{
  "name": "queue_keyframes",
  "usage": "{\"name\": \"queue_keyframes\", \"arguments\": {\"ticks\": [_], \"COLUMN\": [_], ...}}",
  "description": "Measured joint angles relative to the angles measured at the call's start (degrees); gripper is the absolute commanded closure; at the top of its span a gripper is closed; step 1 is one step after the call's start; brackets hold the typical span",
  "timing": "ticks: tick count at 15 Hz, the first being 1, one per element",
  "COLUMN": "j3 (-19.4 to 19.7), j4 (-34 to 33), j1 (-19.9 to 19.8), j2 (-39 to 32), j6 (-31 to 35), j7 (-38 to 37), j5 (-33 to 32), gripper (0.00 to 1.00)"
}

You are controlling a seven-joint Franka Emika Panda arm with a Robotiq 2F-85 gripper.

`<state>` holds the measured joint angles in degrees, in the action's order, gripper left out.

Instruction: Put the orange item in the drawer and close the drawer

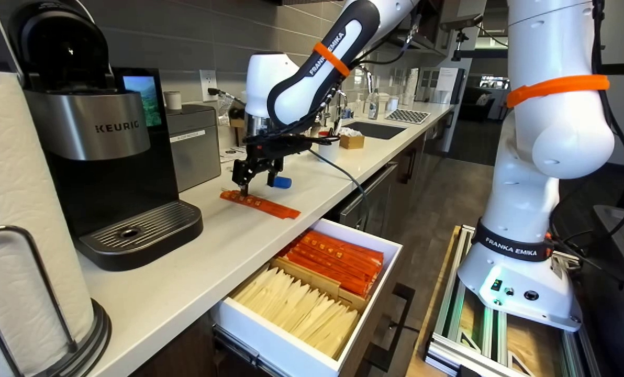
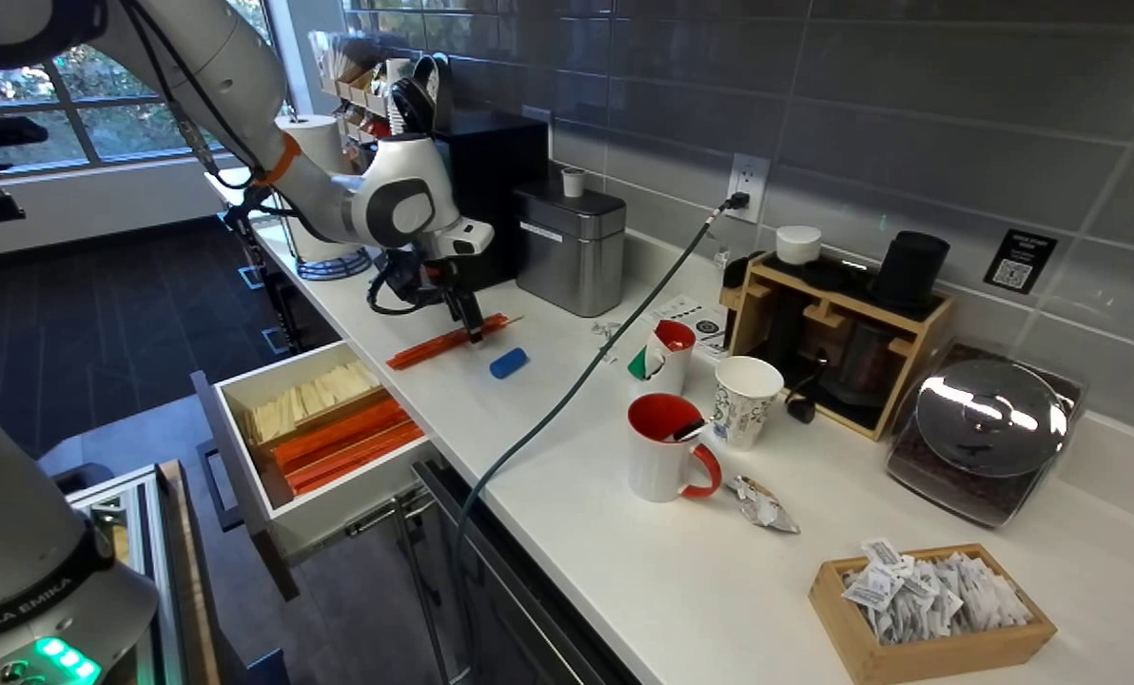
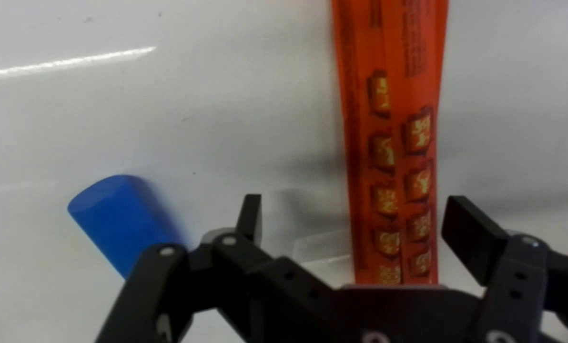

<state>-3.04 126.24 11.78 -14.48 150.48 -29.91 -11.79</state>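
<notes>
The orange item [image 1: 271,207] is a long, narrow, flat orange-red strip lying on the white counter, also seen in an exterior view [image 2: 439,348]. In the wrist view the strip [image 3: 391,119] runs from the top down between the jaws. My gripper [image 3: 353,212] is open, with one finger on each side of it; the strip lies nearer the right finger. The gripper [image 1: 258,187] is low over the strip's wall-side end in both exterior views. The palm hides the strip's near end in the wrist view. The drawer [image 1: 273,340] is pulled open below the counter, holding orange packets and pale beige contents.
A small blue piece [image 3: 117,214] lies beside the strip, left of the jaws in the wrist view. The coffee machine [image 1: 139,225] and a grey metal box [image 2: 572,252] stand near the arm. A cable [image 2: 567,400] crosses the counter. Mugs [image 2: 657,466] stand farther along.
</notes>
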Motion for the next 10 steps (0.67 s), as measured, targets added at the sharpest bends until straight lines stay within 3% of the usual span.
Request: {"name": "queue_keyframes", "arguments": {"ticks": [1, 2, 4, 7, 10], "j3": [0.91, 1.63, 2.47, 2.74, 2.72], "j4": [0.01, 0.04, 0.24, 0.52, 0.63], "j1": [0.58, 1.17, 2.40, 4.06, 5.01], "j2": [-0.01, -0.02, -0.02, 0.03, 0.11], "j6": [0.01, 0.01, 0.01, 0.01, 0.02], "j7": [-1.08, -2.06, -3.92, -6.19, -7.01], "j5": [-1.31, -2.72, -5.56, -8.77, -10.36], "gripper": [0.20, 0.10, 0.00, 0.01, 0.11]}}
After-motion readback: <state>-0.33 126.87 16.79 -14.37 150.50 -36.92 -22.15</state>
